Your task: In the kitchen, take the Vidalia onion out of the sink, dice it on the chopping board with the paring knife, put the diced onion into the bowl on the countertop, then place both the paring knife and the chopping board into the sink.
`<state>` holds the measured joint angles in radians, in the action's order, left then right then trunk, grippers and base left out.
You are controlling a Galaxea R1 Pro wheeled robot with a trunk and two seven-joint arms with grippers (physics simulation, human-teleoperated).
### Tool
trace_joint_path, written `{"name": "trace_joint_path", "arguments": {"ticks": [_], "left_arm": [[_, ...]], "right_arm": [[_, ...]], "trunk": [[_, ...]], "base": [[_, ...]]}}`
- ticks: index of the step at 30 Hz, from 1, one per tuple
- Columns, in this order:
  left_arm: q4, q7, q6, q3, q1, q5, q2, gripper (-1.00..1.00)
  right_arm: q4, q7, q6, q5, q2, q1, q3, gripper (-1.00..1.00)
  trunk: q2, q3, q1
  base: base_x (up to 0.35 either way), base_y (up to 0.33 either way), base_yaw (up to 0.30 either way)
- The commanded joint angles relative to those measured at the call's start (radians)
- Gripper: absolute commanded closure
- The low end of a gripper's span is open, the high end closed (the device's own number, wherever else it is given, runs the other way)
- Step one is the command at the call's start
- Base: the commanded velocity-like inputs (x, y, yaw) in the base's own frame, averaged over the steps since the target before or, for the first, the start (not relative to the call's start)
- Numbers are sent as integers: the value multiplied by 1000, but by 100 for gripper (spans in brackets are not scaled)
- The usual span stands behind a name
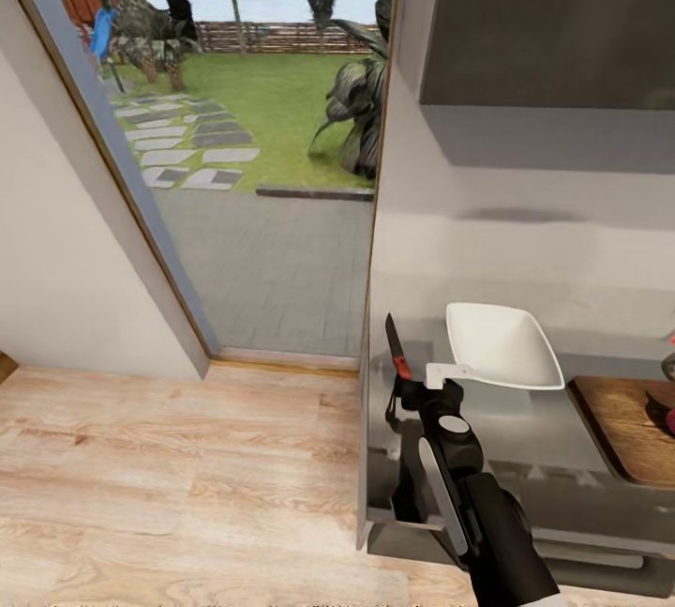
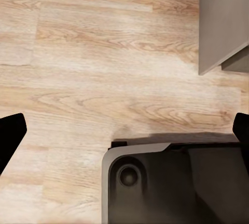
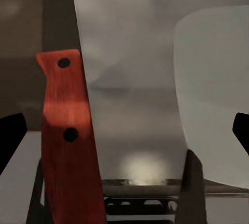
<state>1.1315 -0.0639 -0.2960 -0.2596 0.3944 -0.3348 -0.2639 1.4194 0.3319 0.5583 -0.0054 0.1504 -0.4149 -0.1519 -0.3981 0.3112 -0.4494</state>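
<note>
My right gripper (image 1: pixel 410 388) is open above the paring knife (image 1: pixel 397 351) with the red-orange handle (image 3: pixel 67 141), which lies with the dark blade pointing away. The gripper hovers over the left end of the glossy grey countertop (image 1: pixel 525 429). The white bowl (image 1: pixel 502 344) stands just right of the knife, and its pale side (image 3: pixel 218 89) shows close by in the right wrist view. At the far right lies the wooden chopping board (image 1: pixel 628 429). A dark reddish round thing (image 1: pixel 667 417) on it is cut off by the picture's edge; it may be the onion. The sink is out of view. My left gripper (image 2: pixel 124 130) is open over the wooden floor.
A tall glass door (image 1: pixel 244 166) to the garden is left of the counter, beside a white wall (image 1: pixel 66 260). Light wooden floor (image 1: pixel 169 476) lies in front. A dark wall cabinet (image 1: pixel 553 16) hangs above the counter. My own base (image 2: pixel 171 182) shows under the left gripper.
</note>
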Motion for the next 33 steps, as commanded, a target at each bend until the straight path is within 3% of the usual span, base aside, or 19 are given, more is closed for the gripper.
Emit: {"name": "trace_joint_path", "arguments": {"ticks": [1, 10, 33], "left_arm": [[1, -7, -3, -4, 0, -6, -1, -100], [-2, -7, -3, -4, 0, -6, -1, -100], [-4, -7, -3, -4, 0, -6, -1, -100]], "right_arm": [[1, 5, 6, -1, 0, -1, -1, -100], [1, 5, 6, -1, 0, -1, -1, -100], [-13, 6, 9, -1, 0, -1, -1, -100]], "trunk": [[-2, 3, -1], [-2, 18, -1], [-2, 54, -1]], "base": [[1, -1, 0], [-43, 115, 0], [-1, 4, 0]]}}
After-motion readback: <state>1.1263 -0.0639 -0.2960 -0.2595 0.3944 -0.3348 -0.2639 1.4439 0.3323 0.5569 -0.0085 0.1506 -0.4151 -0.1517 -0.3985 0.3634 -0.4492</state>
